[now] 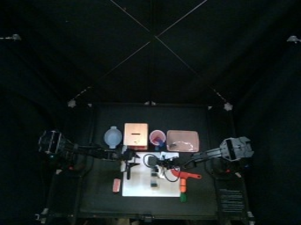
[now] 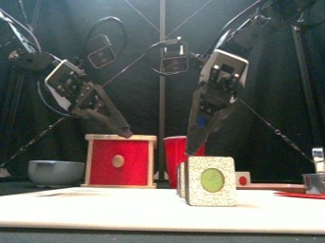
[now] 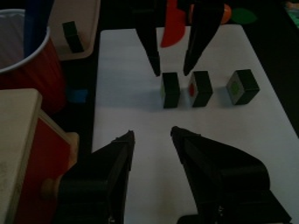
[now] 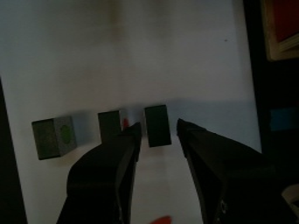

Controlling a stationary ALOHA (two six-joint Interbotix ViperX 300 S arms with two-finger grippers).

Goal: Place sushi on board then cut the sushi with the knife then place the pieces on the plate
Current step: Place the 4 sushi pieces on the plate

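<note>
Three dark green sushi pieces (image 3: pixel 201 87) stand in a row on the white cutting board (image 3: pixel 122 96), slightly apart; the front view shows the nearest piece's (image 2: pixel 211 182) pale speckled face with a green centre. My right gripper (image 4: pixel 158 131) is open, its jaws straddling the end piece (image 4: pixel 156 118) from above; the left wrist view shows this gripper (image 3: pixel 172 72) over that piece (image 3: pixel 173 89). My left gripper (image 3: pixel 152 144) hovers open and empty over the board's left part. A red toy knife (image 1: pixel 188 176) lies at the board's right edge.
Behind the board stand the blue-grey bowl (image 1: pixel 112 136), the wooden box with red drawer front (image 2: pixel 118 161), the red cup (image 2: pixel 176 157) and the pink tray (image 1: pixel 182 139). A small red item (image 1: pixel 115 185) lies left of the board; a dark block (image 3: pixel 73 37) sits off the board.
</note>
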